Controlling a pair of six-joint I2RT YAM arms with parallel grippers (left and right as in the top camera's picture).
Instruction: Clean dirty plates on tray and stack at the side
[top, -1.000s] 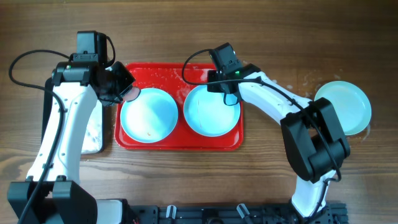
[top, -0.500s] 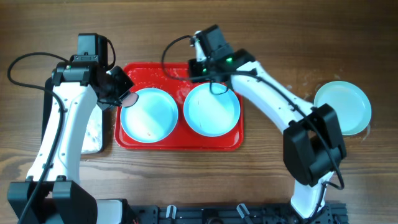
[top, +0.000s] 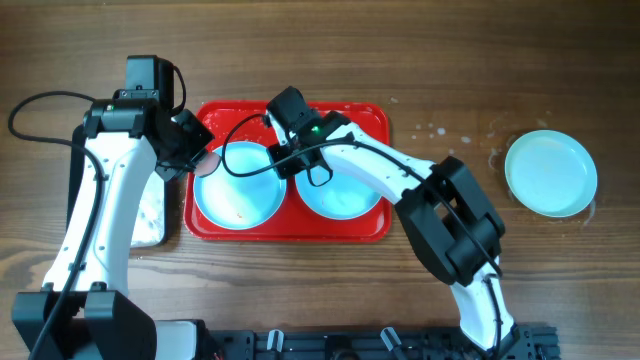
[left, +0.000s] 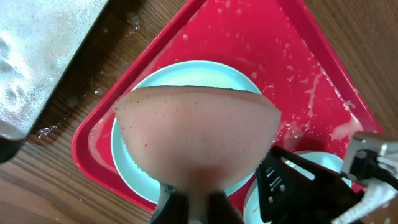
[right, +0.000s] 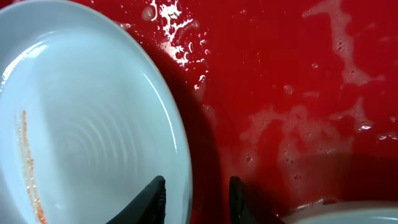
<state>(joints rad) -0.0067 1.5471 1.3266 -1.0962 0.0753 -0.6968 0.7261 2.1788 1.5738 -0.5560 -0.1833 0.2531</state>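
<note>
Foam (right: 348, 56) streaks the large red plastic tray (top: 356, 117); its two round pale turquoise plastic plates (top: 238, 190) probably handle light, stiff and slippery. Third plate (top: 550, 172) lies well apart on the wooden table (top: 450, 60). Right gripper (right: 198, 200), jaws parted, straddles one raised rim, the sensible hold; left gripper (top: 203, 160) clenches a pink sponge (left: 196, 140).

3 pale plates (top: 237, 190), 1 red tray (top: 366, 118), 1 foam-covered tray (left: 37, 56), 1 pink sponge (left: 196, 137), 2 robot arms (top: 100, 210)
</note>
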